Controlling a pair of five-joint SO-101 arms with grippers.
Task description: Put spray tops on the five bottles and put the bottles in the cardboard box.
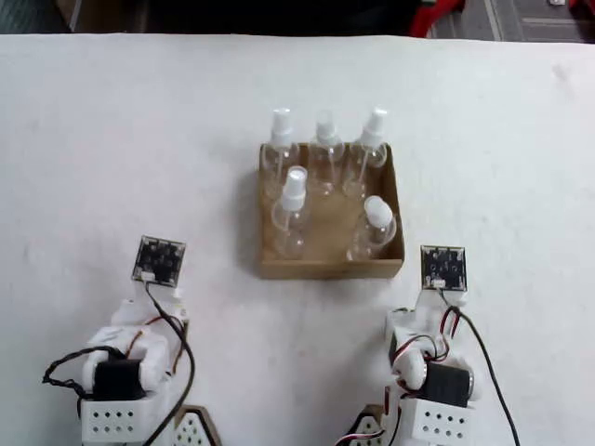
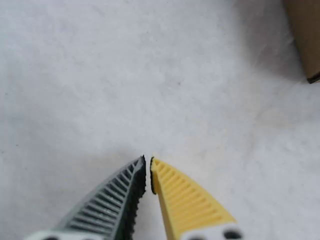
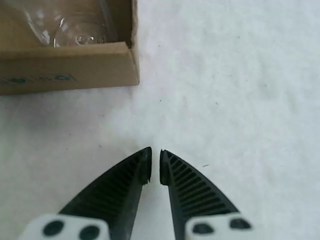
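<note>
Both claws, left gripper (image 2: pixel 148 166) and right gripper (image 3: pixel 155 161), are closed tip to tip and empty, near the cardboard box (image 1: pixel 330 268). Five bottles (image 1: pixel 293 210) with spray tops sit inside it. The task looks finished, and nothing further seems needed.

No text, number or sign can be read anywhere. A faint strip of green print (image 3: pixel 37 79) is seen on the near outer wall of the cardboard box (image 3: pixel 100 65), too blurred to be made out.
</note>
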